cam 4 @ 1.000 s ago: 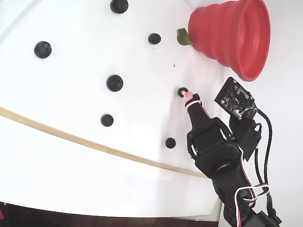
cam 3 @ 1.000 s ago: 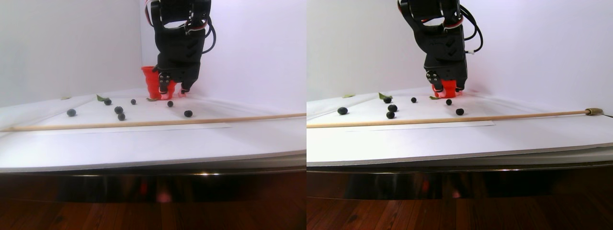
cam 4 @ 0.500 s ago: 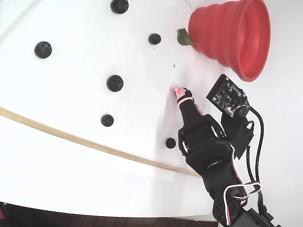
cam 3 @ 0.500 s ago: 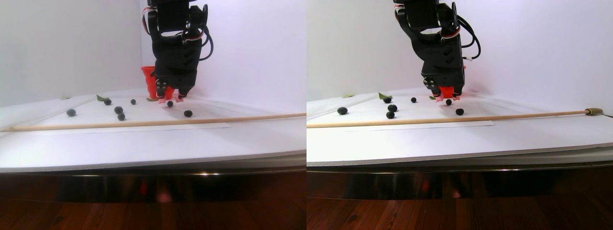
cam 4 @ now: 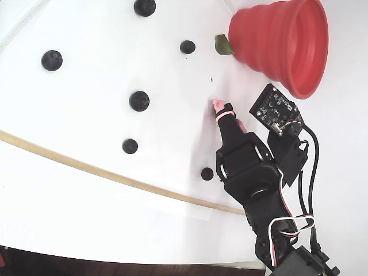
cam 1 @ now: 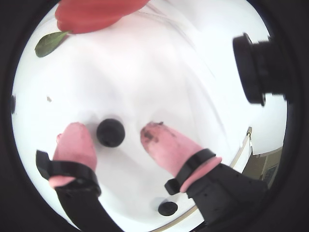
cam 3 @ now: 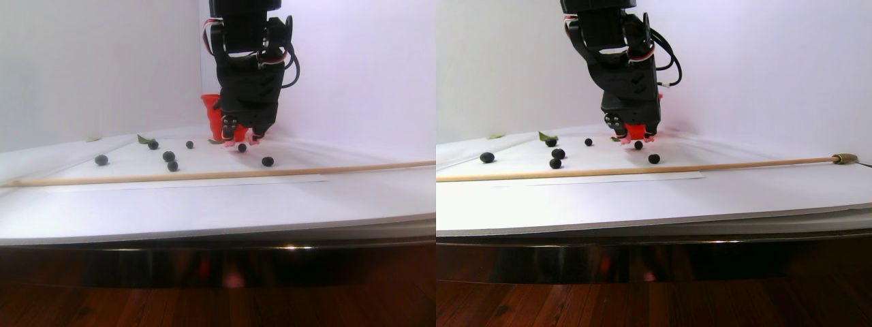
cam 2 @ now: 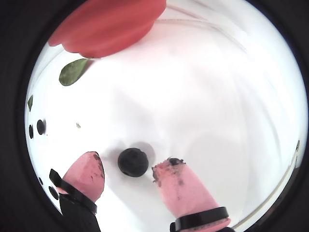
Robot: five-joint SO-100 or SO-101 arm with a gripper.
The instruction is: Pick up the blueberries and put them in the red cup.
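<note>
My gripper [cam 1: 112, 129] is open and low over the white table. One blueberry [cam 1: 110, 132] lies on the table between the two pink fingertips, with a gap on each side. The other wrist view shows the same: gripper [cam 2: 128, 164] around the berry [cam 2: 133, 162]. In the stereo pair view the gripper [cam 3: 240, 139] stands just in front of the red cup [cam 3: 212, 116]. The red cup [cam 4: 282, 40] stands upright at the top right of the fixed view, beyond the gripper [cam 4: 229, 115]; the straddled berry is hidden there. Several more blueberries [cam 4: 139, 100] are scattered to the left, and one [cam 4: 207, 173] lies near the arm.
A small green leaf [cam 4: 221, 45] lies against the cup's base and also shows in a wrist view [cam 1: 48, 43]. A long thin wooden stick [cam 4: 86, 168] crosses the table in front of the berries. A black camera module [cam 4: 275, 109] rides on the arm.
</note>
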